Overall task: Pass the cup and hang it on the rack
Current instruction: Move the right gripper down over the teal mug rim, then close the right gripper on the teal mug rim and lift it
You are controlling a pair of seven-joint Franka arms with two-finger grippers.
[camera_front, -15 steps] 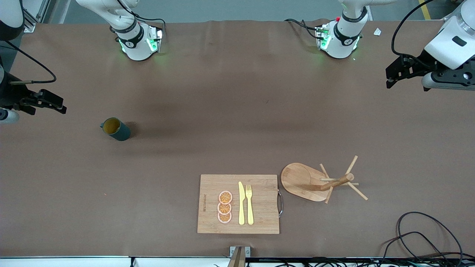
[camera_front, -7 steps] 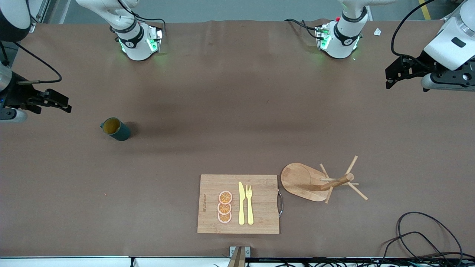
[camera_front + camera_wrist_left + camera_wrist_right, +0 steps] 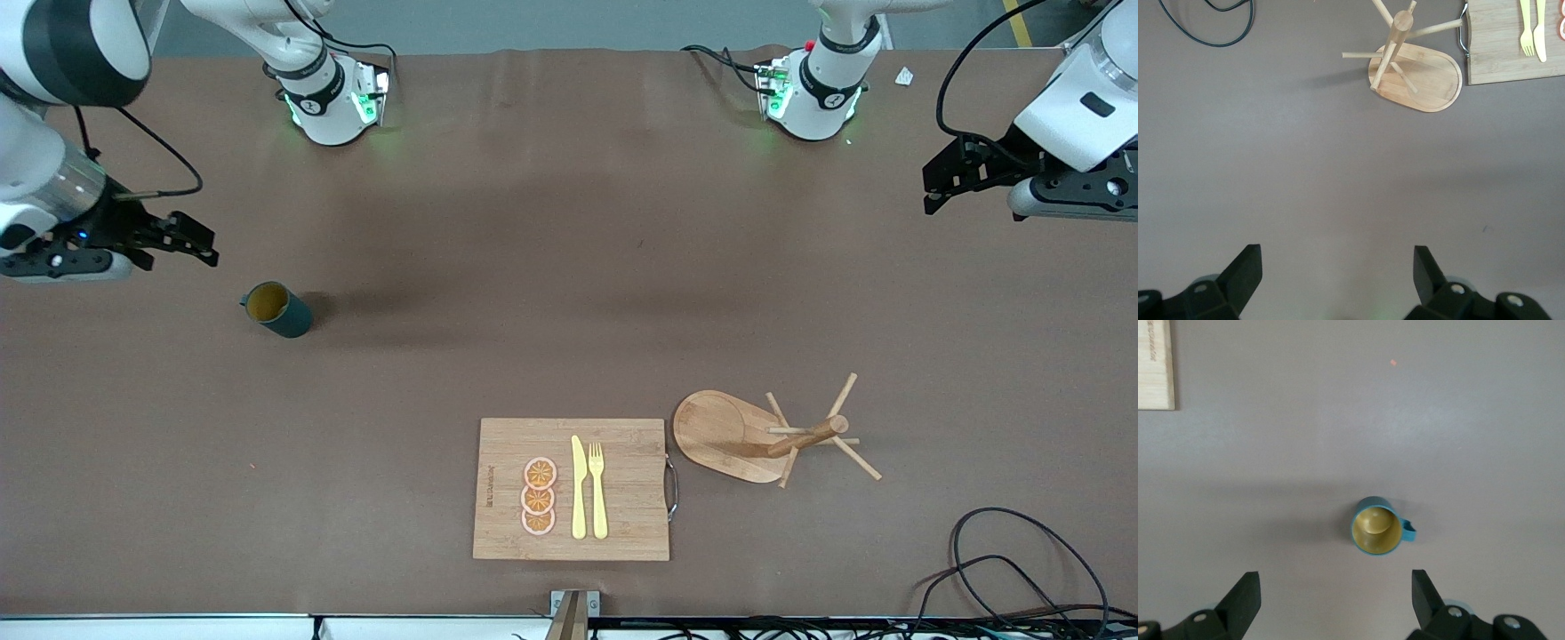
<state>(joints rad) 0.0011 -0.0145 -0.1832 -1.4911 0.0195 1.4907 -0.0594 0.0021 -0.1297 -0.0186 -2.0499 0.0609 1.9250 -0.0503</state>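
Observation:
The dark teal cup (image 3: pixel 277 309) with a yellow inside stands upright on the brown table toward the right arm's end; the right wrist view looks down into the cup (image 3: pixel 1377 526), its handle to one side. My right gripper (image 3: pixel 194 244) hangs open in the air close to the cup, over bare table, with nothing between its fingers (image 3: pixel 1245 595). The wooden rack (image 3: pixel 772 435) stands toward the left arm's end, near the front camera, with pegs sticking out from its post (image 3: pixel 1397 41). My left gripper (image 3: pixel 944 180) waits open over the table's end, well away from the rack.
A bamboo cutting board (image 3: pixel 571 489) with a yellow knife, a yellow fork and three orange slices lies beside the rack's base. Black cables (image 3: pixel 1013 569) coil on the table at the left arm's end, nearest the front camera. Both arm bases (image 3: pixel 331 98) stand along the table's edge farthest from that camera.
My right arm has swung in from the table's end, bringing its open gripper closer to the cup. The left arm, cup and rack have not moved.

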